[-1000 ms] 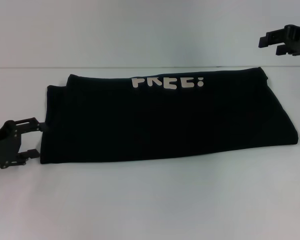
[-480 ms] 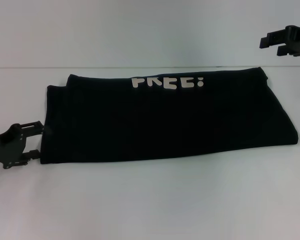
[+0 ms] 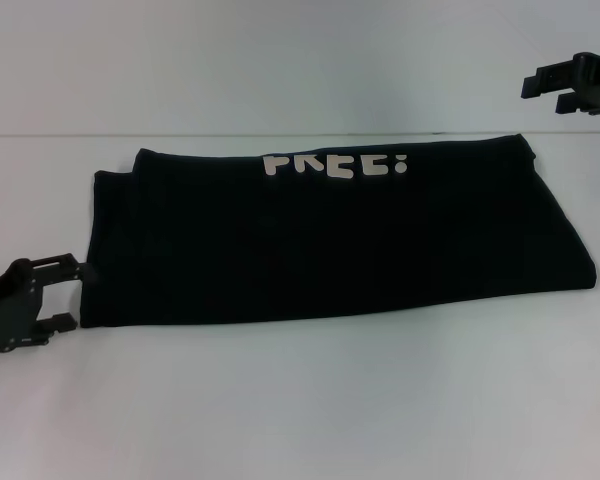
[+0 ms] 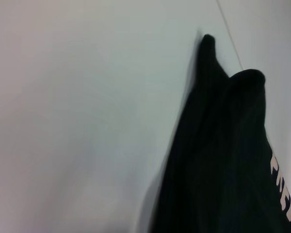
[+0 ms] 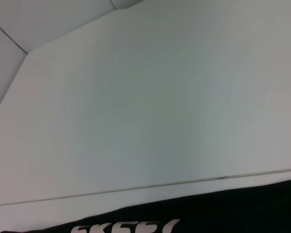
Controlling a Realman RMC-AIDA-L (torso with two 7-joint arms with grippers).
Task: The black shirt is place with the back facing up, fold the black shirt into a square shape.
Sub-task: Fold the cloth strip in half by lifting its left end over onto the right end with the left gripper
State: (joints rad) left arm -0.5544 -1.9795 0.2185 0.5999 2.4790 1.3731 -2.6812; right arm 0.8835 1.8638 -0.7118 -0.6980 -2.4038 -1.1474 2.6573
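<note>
Black shirt (image 3: 330, 235) folded in a long band on the table (image 3: 300, 400), my left gripper (image 3: 68, 292) at its 9 o'clock edge, fingers apart, my right gripper (image 3: 537, 92) raised at 2 o'clock, fingers apart, holding nothing.

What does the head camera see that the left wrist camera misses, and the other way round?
Only the head view shows the whole folded black shirt on the white table, the left end effector open at the shirt's left edge, and the right end effector raised at the far right. Only the left wrist view shows that end's bunched corners up close. Both show the shirt, its cream lettering and the table.
</note>
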